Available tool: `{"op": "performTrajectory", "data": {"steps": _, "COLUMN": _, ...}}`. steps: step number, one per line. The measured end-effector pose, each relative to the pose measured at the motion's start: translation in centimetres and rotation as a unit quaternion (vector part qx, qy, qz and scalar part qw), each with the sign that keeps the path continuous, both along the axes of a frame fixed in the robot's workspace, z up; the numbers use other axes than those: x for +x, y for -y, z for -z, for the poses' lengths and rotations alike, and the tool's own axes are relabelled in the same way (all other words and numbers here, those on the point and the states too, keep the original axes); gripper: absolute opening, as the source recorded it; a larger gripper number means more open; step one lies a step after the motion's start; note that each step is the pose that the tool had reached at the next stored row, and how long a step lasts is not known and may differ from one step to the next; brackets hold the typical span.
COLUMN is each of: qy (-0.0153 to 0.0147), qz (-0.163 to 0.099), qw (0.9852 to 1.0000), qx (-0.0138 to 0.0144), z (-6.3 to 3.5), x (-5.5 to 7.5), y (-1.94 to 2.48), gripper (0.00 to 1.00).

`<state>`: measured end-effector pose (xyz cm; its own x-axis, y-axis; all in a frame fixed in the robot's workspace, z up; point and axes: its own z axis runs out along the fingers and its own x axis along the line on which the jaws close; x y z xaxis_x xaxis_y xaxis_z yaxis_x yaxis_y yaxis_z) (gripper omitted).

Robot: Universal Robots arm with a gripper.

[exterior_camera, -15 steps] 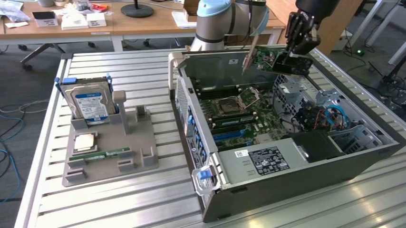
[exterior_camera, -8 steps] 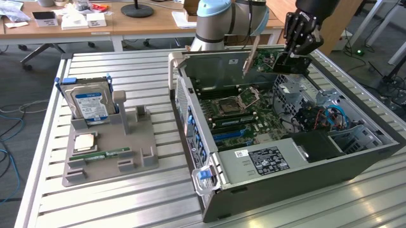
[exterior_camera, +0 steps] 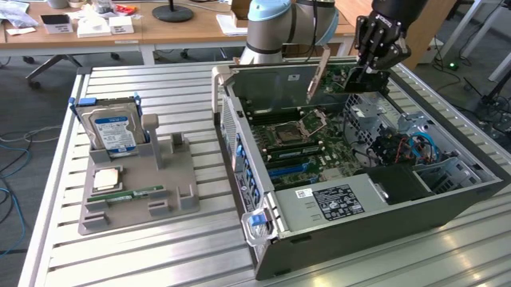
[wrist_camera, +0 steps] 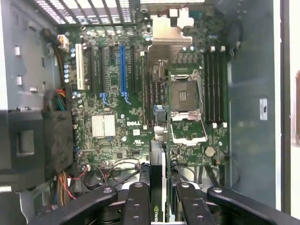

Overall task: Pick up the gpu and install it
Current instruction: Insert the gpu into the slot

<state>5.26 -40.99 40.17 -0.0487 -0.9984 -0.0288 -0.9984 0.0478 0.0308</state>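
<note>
The black two-fingered gripper (exterior_camera: 361,79) on the pale blue-and-grey robot arm (exterior_camera: 291,24) hangs over the far end of an open dark grey computer case (exterior_camera: 383,209). The case lies on its side on a slatted metal table (exterior_camera: 160,257). The jaws are pinched on the gpu (exterior_camera: 347,87), a thin dark green-black circuit card with a pale metal end bracket (exterior_camera: 319,73). The card is carried on edge, and its bracket leans at a tilt above the case's rim.

In the wrist view the gripper (wrist_camera: 161,201) grips the gpu (wrist_camera: 157,176) from both sides, with the black fingers (wrist_camera: 138,204) pressed against its faces. The card runs away from the fingers over the green motherboard (wrist_camera: 117,140), and its bracket (wrist_camera: 171,35) sits at the far end. Just beside the card lie a long blue expansion slot (wrist_camera: 123,70) and, further off, a white slot (wrist_camera: 79,70). On the card's other side is the square metal processor socket (wrist_camera: 185,101). Whether the card's lower edge touches the board cannot be told.

Towards the exterior view's left, well apart from the case, stands a grey moulded holder (exterior_camera: 172,179). It carries an upright silver hard drive with a blue label (exterior_camera: 112,131), a small square processor chip (exterior_camera: 108,178) and a narrow green memory stick (exterior_camera: 137,194).
</note>
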Motion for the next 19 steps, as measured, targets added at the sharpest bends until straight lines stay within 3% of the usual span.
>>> {"op": "performTrajectory", "data": {"steps": 3, "qy": 0.0001, "qz": -0.005, "qw": 1.0000, "qx": -0.0001, "z": 0.01, "x": -0.05, "y": 0.00, "gripper": 0.26}}
{"op": "performTrajectory", "data": {"steps": 7, "qy": 0.0048, "qz": -0.014, "qw": 0.9999, "qx": -0.0001, "z": 0.10, "x": -0.10, "y": 0.00, "gripper": 0.26}}
{"op": "performTrajectory", "data": {"steps": 15, "qy": 0.0212, "qz": -0.024, "qw": 0.9995, "qx": -0.0003, "z": 0.40, "x": -0.43, "y": 0.00, "gripper": 0.26}}
{"op": "performTrajectory", "data": {"steps": 19, "qy": 0.0218, "qz": -0.024, "qw": 0.9995, "qx": -0.0004, "z": 0.51, "x": -0.56, "y": 0.00, "gripper": 0.26}}
